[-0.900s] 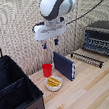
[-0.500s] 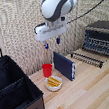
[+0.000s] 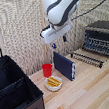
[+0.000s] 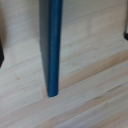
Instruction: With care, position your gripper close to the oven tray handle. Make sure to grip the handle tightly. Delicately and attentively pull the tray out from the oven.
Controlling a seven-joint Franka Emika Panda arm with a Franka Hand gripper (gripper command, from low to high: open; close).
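The oven (image 3: 102, 37) is a dark box with a slatted front at the exterior view's right. The wire tray (image 3: 92, 55) sticks out of its front over the wooden table. The tray handle (image 3: 86, 60) is the thin dark bar along the tray's front edge. My gripper (image 3: 64, 39) hangs from the white arm, high above the table and to the exterior view's left of the handle, well apart from it. It is above an upright dark blue slab (image 3: 64, 65), whose top edge is a narrow strip in the wrist view (image 4: 51, 45). The fingers are open.
A red cup (image 3: 47, 70) and a small bowl of yellow food (image 3: 54, 83) stand left of the slab. A large black open case (image 3: 13, 92) sits at the exterior view's left. A slatted wall is behind.
The arm and gripper have shifted slightly toward the exterior view's right, over the blue slab. Nothing on the table has moved.
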